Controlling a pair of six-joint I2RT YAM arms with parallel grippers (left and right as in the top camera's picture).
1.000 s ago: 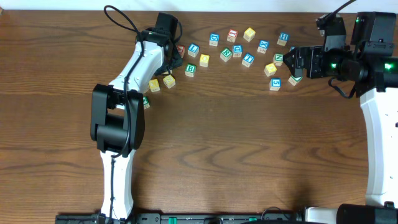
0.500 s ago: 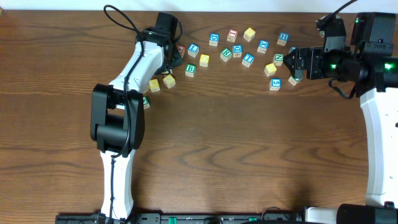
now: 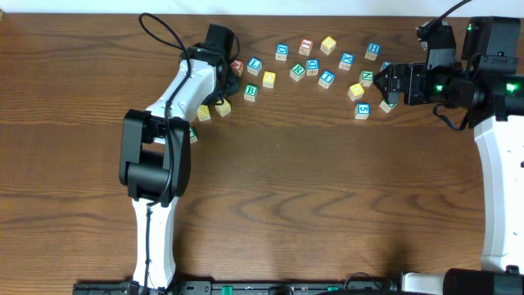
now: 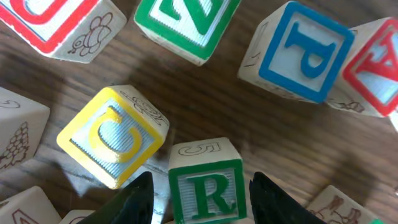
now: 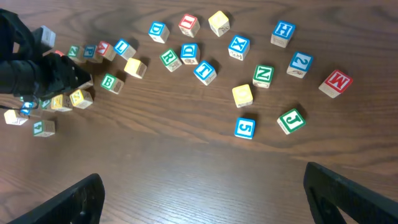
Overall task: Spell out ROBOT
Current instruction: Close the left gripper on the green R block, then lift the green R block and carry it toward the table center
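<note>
In the left wrist view my left gripper (image 4: 201,182) is open, its fingers straddling a green-printed R cube (image 4: 205,193) with a gap on each side. A yellow C cube (image 4: 112,138) lies just left of it. Overhead, the left gripper (image 3: 230,80) is low over the left end of the cube scatter. A green B cube (image 3: 250,92), a second green R cube (image 3: 297,71), a blue T cube (image 3: 327,79) and yellow-faced cubes (image 3: 269,79) (image 3: 356,91) lie on the table. My right gripper (image 3: 385,82) is open and empty, raised at the right (image 5: 202,177).
A red U cube (image 4: 56,18), a green N cube (image 4: 186,18), a blue P cube (image 4: 305,53) and a red A cube (image 4: 376,62) crowd around the left gripper. Several other letter cubes spread across the far table, among them a red M (image 5: 336,83) and a green J (image 5: 290,120).
The left wrist has moved slightly down. The right arm and the cubes have not moved.
</note>
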